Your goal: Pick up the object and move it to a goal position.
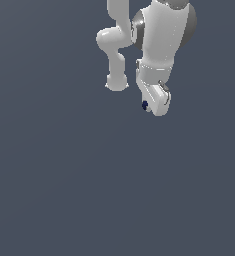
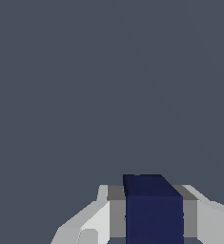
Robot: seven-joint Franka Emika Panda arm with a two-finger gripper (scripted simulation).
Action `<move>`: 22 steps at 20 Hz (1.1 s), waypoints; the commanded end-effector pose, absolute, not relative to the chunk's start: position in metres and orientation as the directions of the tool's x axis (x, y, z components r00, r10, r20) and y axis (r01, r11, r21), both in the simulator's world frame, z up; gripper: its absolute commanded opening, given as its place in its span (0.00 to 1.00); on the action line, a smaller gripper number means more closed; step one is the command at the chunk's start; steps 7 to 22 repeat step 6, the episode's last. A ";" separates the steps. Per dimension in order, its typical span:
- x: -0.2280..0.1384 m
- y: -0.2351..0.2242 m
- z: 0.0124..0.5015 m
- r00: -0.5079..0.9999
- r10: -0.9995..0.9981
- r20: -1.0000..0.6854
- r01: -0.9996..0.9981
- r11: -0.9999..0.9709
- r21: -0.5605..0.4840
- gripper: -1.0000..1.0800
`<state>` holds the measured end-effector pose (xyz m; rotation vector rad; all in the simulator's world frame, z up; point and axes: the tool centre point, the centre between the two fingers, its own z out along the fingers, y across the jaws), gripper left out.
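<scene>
So we're looking at the white glossy Panda robot arm [image 1: 161,40] coming in from the top of the exterior view, a bit to the exterior view's right of the middle, with its bulky segments folding downward. At the low end of it our white gripper [image 1: 150,105] is pointing down, and the tiny dark navy-blue cube [image 1: 145,104] is peeking out at its tip as a small dark spot on the side toward the exterior view's left.

The wrist view is giving us the better look: the plain, unmarked cube [image 2: 154,209] is sitting right between the gripper's [image 2: 154,214] fingers, with a grey pad [image 2: 116,212] pressing against one face and the other grey pad touching the opposite face. So the fingers are closing in to just the cube's width and clamping it, nothing else in there.

Everything behind is a flat slate-grey surface [image 1: 64,175], and we're honestly not able to tell whether the cube is touching it or hanging above it.
</scene>
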<state>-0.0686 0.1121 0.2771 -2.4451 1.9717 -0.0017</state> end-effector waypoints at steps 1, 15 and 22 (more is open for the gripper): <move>-0.071 0.113 0.281 0.212 -0.977 0.001 -0.977 -0.212 0.000 0.00; -0.070 0.114 0.281 0.212 -0.977 0.000 -0.977 -0.212 0.000 0.00; -0.070 0.114 0.281 0.212 -0.977 0.000 -0.977 -0.212 0.000 0.00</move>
